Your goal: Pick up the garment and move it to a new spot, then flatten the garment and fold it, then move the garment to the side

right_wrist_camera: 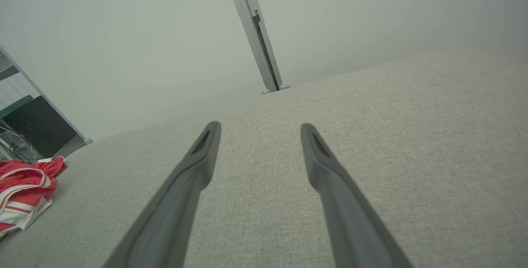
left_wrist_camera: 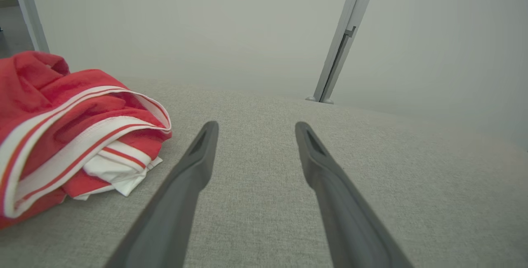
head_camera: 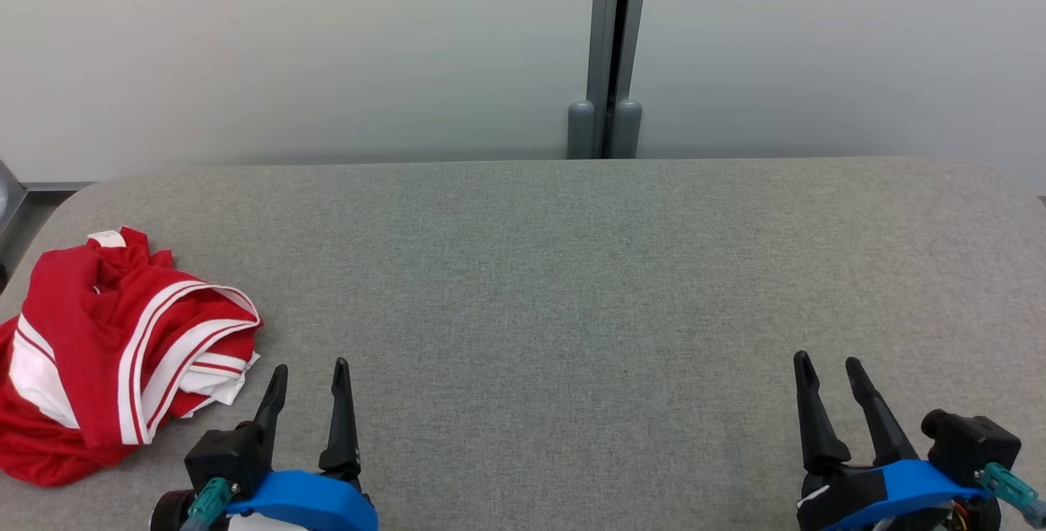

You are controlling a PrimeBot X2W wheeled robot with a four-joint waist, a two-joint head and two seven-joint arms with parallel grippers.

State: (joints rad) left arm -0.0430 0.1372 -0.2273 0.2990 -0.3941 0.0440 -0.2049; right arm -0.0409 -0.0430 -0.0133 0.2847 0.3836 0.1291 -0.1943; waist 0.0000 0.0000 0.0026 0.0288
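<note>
Foreground: the left gripper (head_camera: pixel 311 365) and the right gripper (head_camera: pixel 829 359) sit at the near edge, well apart, each with its two dark fingers spread wide and nothing between them.
Backdrop: pale wall panels (head_camera: pixel 286 49) run the full width behind the work surface.
Surface: a grey cloth-covered table (head_camera: pixel 572 286) with rounded far corners, bare across its middle and right.
Garment: a red garment (head_camera: pixel 106 351) with white bands lies crumpled in a heap at the table's near left corner, just beside the left gripper and far from the right one.
Post: a grey metal post (head_camera: pixel 609 49) stands where two panels meet, behind the table's far edge.
Tag: a small white label (head_camera: pixel 108 238) shows at the heap's far end.
Handling: likely light, soft and limp. It should sag and trail when lifted, and the layers may slide over one another.
Where to grip: the raised striped fold facing the left gripper looks the easiest pinch. A hem edge would probably lift more cleanly than the bunched middle.
</note>
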